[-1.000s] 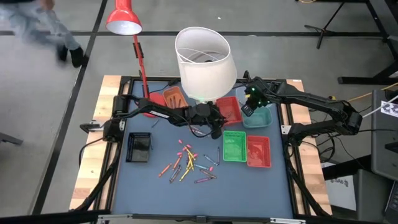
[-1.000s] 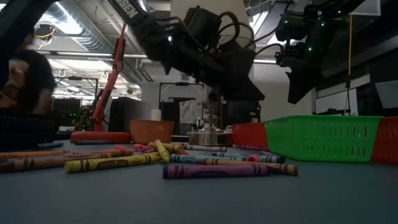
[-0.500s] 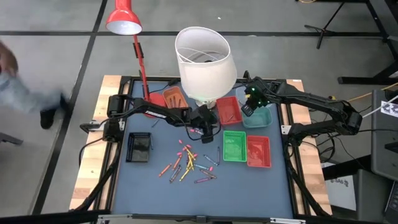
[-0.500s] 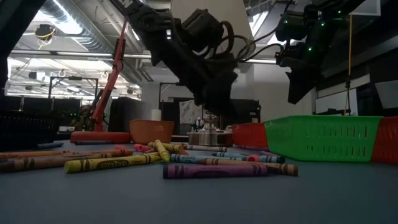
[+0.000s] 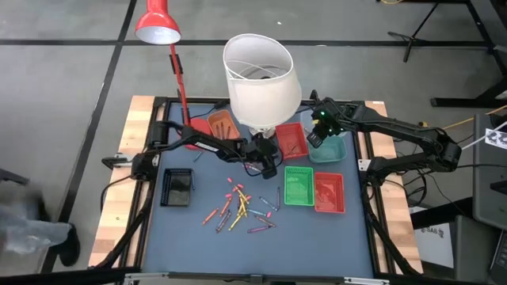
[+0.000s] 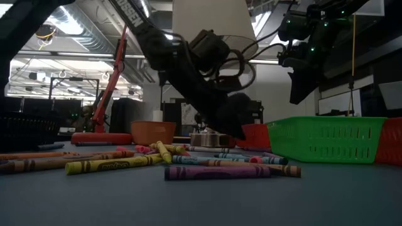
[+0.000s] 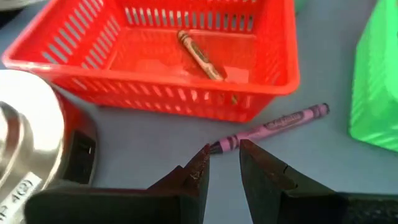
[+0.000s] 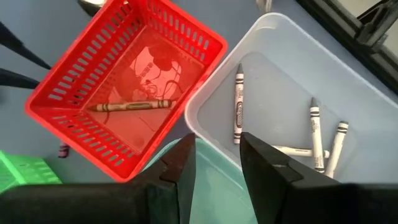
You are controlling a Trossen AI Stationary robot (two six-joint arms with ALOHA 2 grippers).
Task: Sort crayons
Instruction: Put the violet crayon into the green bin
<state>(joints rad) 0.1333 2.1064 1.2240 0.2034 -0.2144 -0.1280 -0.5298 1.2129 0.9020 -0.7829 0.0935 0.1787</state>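
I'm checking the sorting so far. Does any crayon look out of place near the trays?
One does: a pink crayon lies loose on the table mat, just outside the red tray, apart from the main crayon pile. The left gripper hovers open right over its end.

Readable text is scarce. In the low view, white capital letters run along the upper link of a dark robot arm (image 6: 129, 9); only a fragment resembling "SEN" can be made out. The yellow crayon (image 6: 113, 164) carries dark wrapper print, too small to read. In the left wrist view, the pink crayon (image 7: 273, 126) shows wrapper lettering, illegible. The round metal base (image 7: 28, 155) bears a white label, partly readable as "4(2)". No numbers or signs can be read elsewhere.
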